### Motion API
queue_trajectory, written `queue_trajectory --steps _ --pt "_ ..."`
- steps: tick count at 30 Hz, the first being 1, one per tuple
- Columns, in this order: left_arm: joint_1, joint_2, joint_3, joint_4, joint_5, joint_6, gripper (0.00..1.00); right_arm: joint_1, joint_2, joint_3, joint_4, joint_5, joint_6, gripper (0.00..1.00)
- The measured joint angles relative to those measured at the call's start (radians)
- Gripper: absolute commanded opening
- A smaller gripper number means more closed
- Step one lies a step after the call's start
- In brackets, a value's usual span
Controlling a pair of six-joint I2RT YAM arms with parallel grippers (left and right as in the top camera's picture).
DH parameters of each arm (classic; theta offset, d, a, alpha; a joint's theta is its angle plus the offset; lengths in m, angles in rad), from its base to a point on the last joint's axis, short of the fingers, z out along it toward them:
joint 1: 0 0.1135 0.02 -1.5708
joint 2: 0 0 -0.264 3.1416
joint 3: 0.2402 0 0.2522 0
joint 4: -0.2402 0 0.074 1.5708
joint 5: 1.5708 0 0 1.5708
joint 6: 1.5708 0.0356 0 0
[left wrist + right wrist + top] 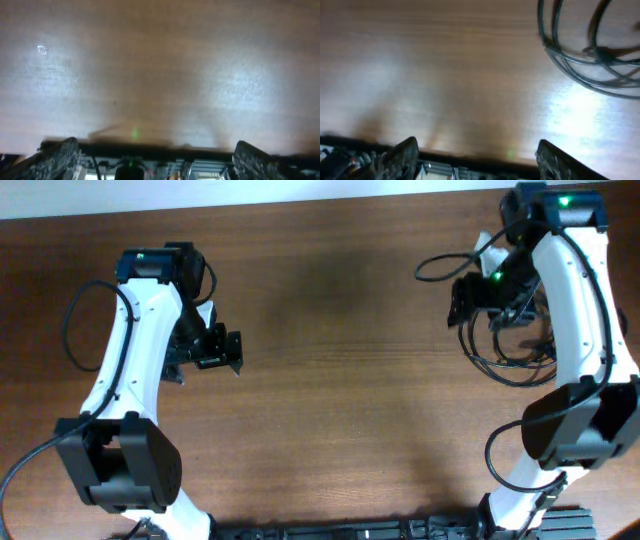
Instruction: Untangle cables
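Overhead view: dark brown wood-grain table (330, 410) fills nearly the whole pic, grain running left-right, w/ a thin pale strip beyond its far edge at top. Nothing more of the room shows. Black gear sits along the near edge at bottom, btwn the arm bases.

Cables (508, 366) lie as a loose bunch of thin black loops on the far right part of the table, partly under the right arm. Can't tell how many cords.

Right gripper (462, 300) hangs just left of that bunch. In the right wrist view its fingers (402, 157) are spread wide w/ only bare wood btwn them; the loops (580, 67) sit in the upper right corner, apart from the fingers.

Left gripper (228, 350) is well apart from the cables, over bare wood on the left side. In the left wrist view its fingers (57, 157) are also spread, nothing btwn them. Soft glare patches on the wood, a small whitish speck (42, 49) upper left, a green LED glint (135, 133) low centre.
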Motion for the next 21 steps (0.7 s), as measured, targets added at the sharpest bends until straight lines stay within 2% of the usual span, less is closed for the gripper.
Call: queue_trajectory --steps 3,5,6,7,8,9,11,12,16,21 --pt "-0.005 -0.018 -0.019 -0.003 -0.008 0.000 0.99 0.000 -0.055 -0.259 0.086 0.029 0.001 0.74" --pt "-0.018 -0.116 -0.113 0.050 -0.013 0.000 0.99 0.000 -0.140 -0.409 0.193 0.035 0.008 0.74" --pt "-0.020 -0.198 -0.202 0.156 -0.011 0.000 0.99 0.000 -0.237 -0.525 0.274 0.040 0.011 0.74" --pt "-0.020 -0.322 -0.319 0.220 -0.018 0.000 0.99 0.000 -0.316 -0.584 0.283 0.040 0.014 0.74" --pt "-0.020 -0.407 -0.393 0.327 -0.017 0.000 0.99 0.000 -0.409 -0.655 0.390 0.040 0.014 0.74" --pt "-0.020 -0.533 -0.496 0.389 -0.020 0.000 0.99 0.000 -0.541 -0.728 0.404 0.040 0.015 0.74" --pt "-0.021 -0.795 -0.636 0.521 -0.019 0.000 0.99 0.000 -0.735 -0.793 0.480 0.040 0.015 0.75" --pt "-0.021 -0.937 -0.696 0.562 -0.019 0.000 0.99 0.000 -0.903 -0.832 0.506 0.044 0.014 0.99" --pt "-0.021 -1.265 -0.764 0.624 -0.019 0.000 0.99 0.000 -1.371 -0.849 0.562 0.109 0.015 0.99" --pt "-0.021 -1.292 -0.766 0.618 -0.019 0.000 0.99 0.000 -1.447 -0.854 0.563 0.115 0.016 0.99"
